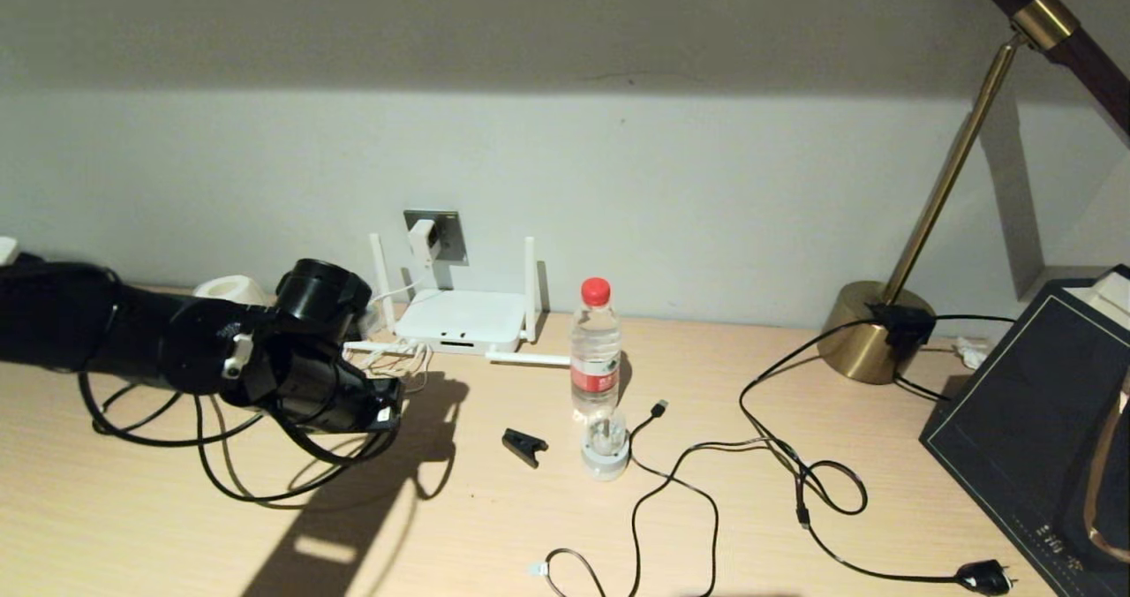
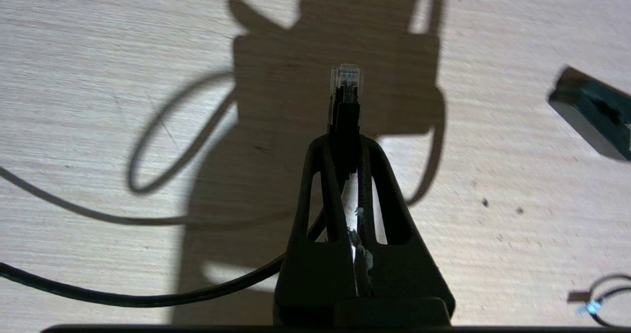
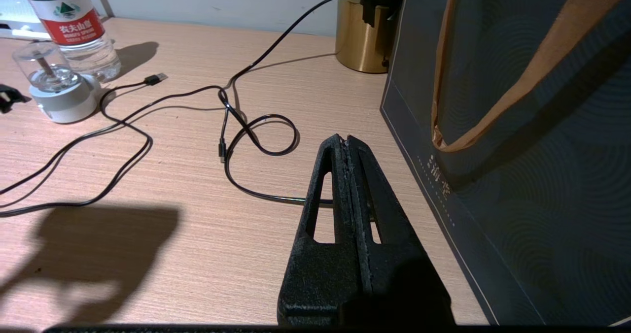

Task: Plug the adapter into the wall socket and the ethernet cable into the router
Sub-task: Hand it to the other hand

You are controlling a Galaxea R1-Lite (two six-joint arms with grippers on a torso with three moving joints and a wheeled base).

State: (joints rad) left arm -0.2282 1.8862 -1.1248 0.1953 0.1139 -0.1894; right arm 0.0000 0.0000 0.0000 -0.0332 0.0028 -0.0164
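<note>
Nearest, the right gripper (image 3: pixel 349 141) hangs parked above the counter (image 3: pixel 197 234), its jaws pressed together on nothing. On the left, the left gripper (image 2: pixel 345 148) is clamped on the ethernet cable (image 2: pixel 345 84), the clear connector jutting past its tips above the counter. Farther back, the router (image 1: pixel 459 319) lies by the wall. Above it the adapter (image 1: pixel 422 242) sits in the wall socket (image 1: pixel 448 230).
</note>
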